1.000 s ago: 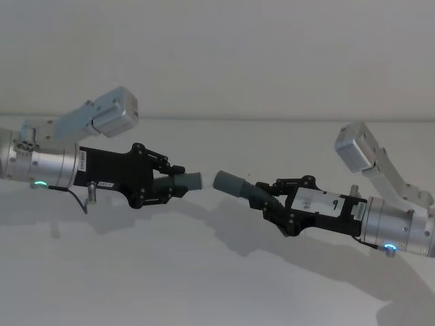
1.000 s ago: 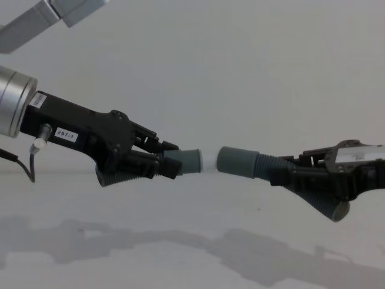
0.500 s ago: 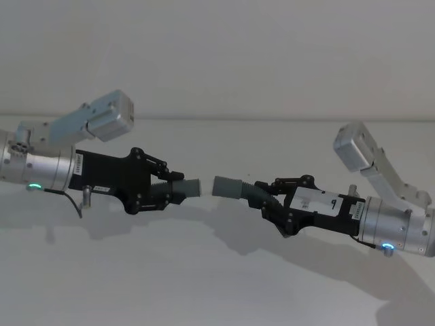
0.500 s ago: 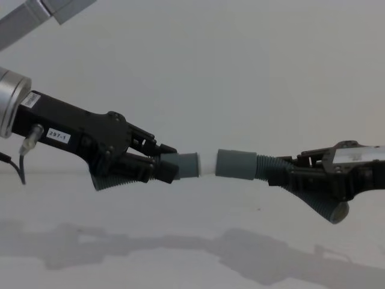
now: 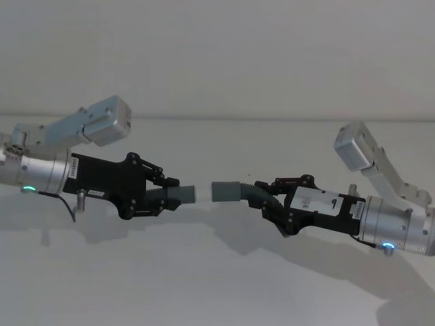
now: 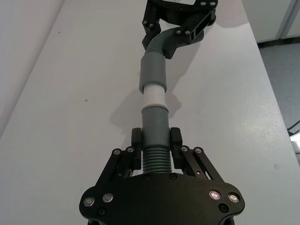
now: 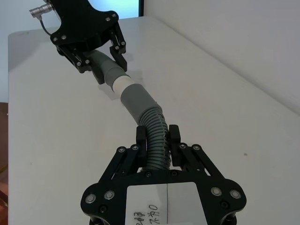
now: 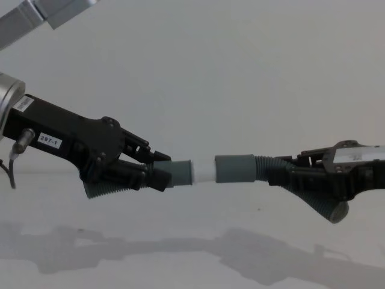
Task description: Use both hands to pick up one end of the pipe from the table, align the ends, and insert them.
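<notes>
Above the desk (image 5: pixel 217 285), mid-air, at the centre of the head view:

Left pincer (image 5: pixel 165 192): comes in from 9 o'clock in the head view — closed on the rear of the left pipe piece's smooth cuff. In the left wrist view its fingers (image 6: pixel 136 148) press both sides of the cuff just ahead of the ribs, its front sticking out past the tips.

Right pincer (image 5: pixel 270 198): comes in from 3 o'clock, slightly lower — clamped on the ribbed bend of the right pipe piece (image 5: pixel 239 192). The right wrist view shows its fingers (image 7: pixel 175 145) flanking the ribs.

Left pipe piece: held clear of the desk, its cuff pointing toward 3 o'clock and ending in a whitish tip (image 8: pixel 204 171). Its other end hangs below the pincer body in the chest view.

Right pipe piece: held clear of the desk, smooth grey cuff (image 8: pixel 235 167) pointing toward 9 o'clock, open mouth facing the whitish tip.

Alignment: in the chest view the two cuffs lie on nearly one line. The whitish tip meets the mouth of the right cuff; most of the tip is still outside it. How far it has entered I cannot tell.

Desk: plain white, shadows of both arms lying on it under the pieces.
</notes>
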You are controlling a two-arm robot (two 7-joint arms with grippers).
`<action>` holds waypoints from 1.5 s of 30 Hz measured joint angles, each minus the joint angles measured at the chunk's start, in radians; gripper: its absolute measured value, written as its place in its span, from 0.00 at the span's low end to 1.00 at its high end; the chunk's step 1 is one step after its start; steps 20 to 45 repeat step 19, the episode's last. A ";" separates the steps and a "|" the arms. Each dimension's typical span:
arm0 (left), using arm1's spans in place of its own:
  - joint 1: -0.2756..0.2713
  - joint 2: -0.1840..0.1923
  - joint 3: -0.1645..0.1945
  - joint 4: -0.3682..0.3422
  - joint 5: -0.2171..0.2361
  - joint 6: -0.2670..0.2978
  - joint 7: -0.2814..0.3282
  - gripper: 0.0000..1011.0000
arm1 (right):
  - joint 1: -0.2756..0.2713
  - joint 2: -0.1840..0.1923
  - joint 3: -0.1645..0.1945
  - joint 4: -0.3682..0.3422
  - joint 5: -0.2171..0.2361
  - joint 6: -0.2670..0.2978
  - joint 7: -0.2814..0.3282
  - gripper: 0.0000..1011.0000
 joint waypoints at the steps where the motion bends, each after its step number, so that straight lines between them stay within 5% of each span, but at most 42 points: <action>1: 0.000 0.000 0.000 0.000 0.000 0.000 0.000 0.34 | 0.000 0.000 0.000 0.000 0.001 0.000 0.000 0.27; 45: -0.002 0.006 0.006 -0.001 0.001 0.004 -0.004 0.34 | 0.004 0.004 -0.005 0.003 0.006 -0.003 0.007 0.27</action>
